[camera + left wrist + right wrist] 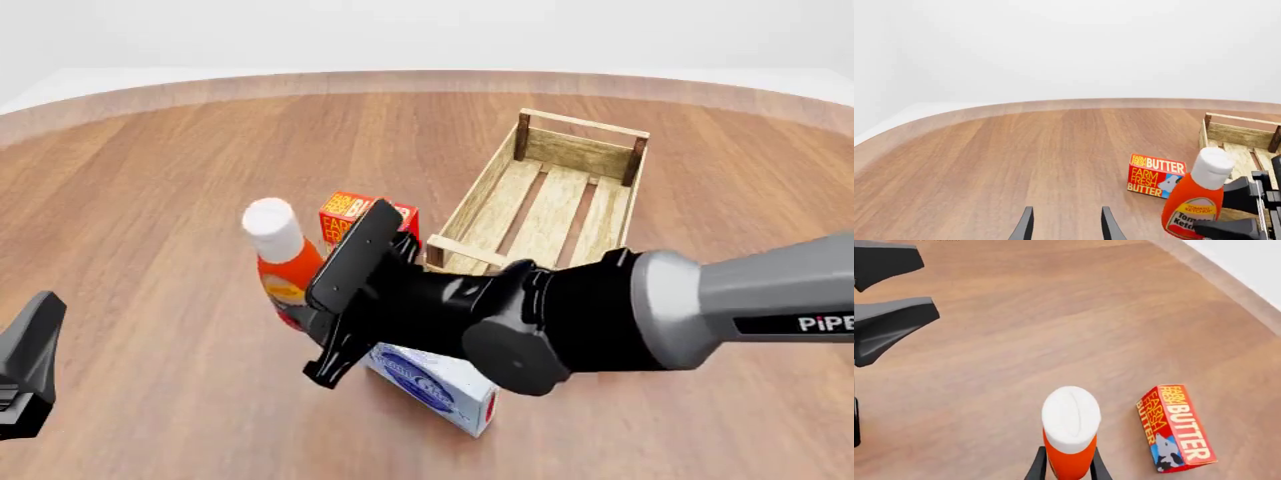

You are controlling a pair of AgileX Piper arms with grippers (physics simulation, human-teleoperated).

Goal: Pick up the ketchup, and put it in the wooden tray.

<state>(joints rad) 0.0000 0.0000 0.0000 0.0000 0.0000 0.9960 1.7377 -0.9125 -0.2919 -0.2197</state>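
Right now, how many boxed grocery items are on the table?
2: the butter box stands behind the ketchup; a white-and-blue box sits under the right arm, which may hide more.

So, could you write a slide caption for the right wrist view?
Right gripper closed around the ketchup, butter box beside it on the table.

A red-and-yellow butter box (358, 212) lies on the wooden table (160, 190) just beyond the claw; a blue-and-white carton (434, 385) lies beneath it.
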